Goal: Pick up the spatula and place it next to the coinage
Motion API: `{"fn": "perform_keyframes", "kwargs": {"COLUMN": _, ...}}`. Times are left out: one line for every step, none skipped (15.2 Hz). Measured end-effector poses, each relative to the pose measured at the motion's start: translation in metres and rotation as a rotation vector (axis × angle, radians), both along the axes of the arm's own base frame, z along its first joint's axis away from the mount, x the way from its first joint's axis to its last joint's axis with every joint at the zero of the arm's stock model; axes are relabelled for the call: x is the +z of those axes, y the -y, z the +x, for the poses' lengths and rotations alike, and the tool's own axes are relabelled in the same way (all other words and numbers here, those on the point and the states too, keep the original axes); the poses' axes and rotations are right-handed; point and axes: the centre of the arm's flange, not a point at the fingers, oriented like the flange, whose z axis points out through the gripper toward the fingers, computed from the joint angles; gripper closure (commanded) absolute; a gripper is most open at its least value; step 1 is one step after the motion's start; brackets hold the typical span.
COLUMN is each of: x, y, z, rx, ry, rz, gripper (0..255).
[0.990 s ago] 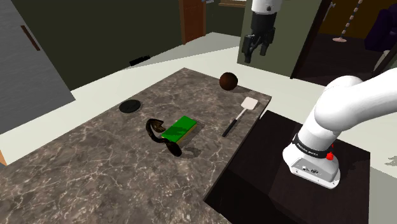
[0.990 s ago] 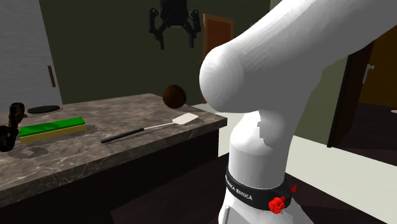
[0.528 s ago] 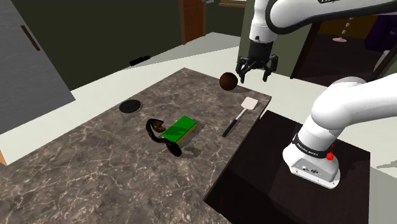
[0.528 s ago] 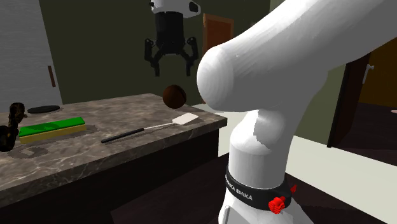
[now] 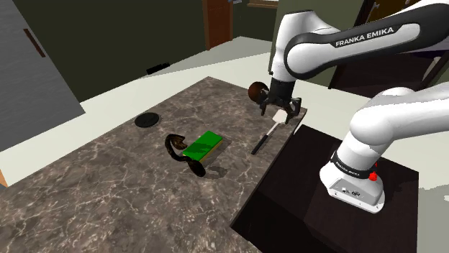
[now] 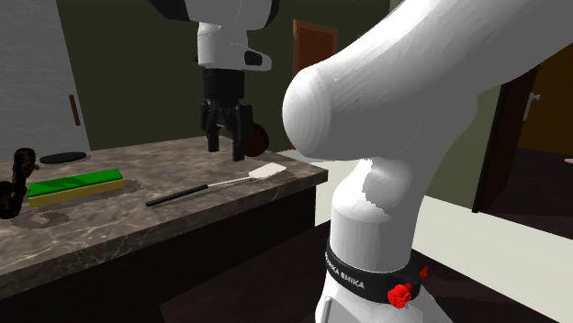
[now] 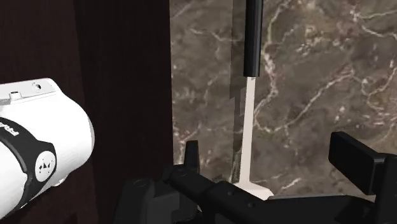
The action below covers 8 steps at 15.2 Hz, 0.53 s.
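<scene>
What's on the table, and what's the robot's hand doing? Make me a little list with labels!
gripper: open, low over the spatula, not gripping it
spatula: lying flat near the counter's edge, white blade, black handle
brown ball: right beside the gripper
green block: middle of the counter
dark round disc: beyond the green block, well away from the spatula
counter: dark marbled top

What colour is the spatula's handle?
Black; the spatula has a white shaft and blade. The wrist view shows it best.
</scene>
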Motion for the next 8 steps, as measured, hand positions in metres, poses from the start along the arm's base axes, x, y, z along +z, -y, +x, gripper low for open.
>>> {"fn": "perform_keyframes", "kwargs": {"x": -0.006, "y": -0.002, "z": -0.001, "rx": -0.036, "ry": 0.0, "rz": 0.003, "gripper": 0}}
{"fn": "perform_keyframes", "kwargs": {"x": -0.011, "y": -0.003, "z": -0.001, "rx": -0.054, "ry": 0.0, "rz": 0.005, "gripper": 0}}
{"fn": "perform_keyframes", "kwargs": {"x": -0.016, "y": -0.004, "z": -0.001, "rx": -0.064, "ry": 0.0, "rz": 0.006, "gripper": 0}}
{"fn": "perform_keyframes", "kwargs": {"x": -0.022, "y": -0.004, "z": -0.001, "rx": -0.069, "ry": 0.0, "rz": 0.007, "gripper": 0}}
{"fn": "perform_keyframes", "kwargs": {"x": -0.027, "y": -0.005, "z": 0.0, "rx": -0.071, "ry": -0.001, "rz": 0.007, "gripper": 0}}
{"fn": "perform_keyframes", "kwargs": {"x": -0.033, "y": -0.005, "z": 0.001, "rx": -0.073, "ry": -0.001, "rz": 0.007, "gripper": 0}}
{"fn": "perform_keyframes", "kwargs": {"x": -0.037, "y": -0.005, "z": 0.002, "rx": -0.073, "ry": -0.001, "rz": 0.007, "gripper": 0}}
{"fn": "perform_keyframes", "kwargs": {"x": -0.041, "y": -0.005, "z": 0.001, "rx": -0.074, "ry": 0.0, "rz": 0.007, "gripper": 0}}
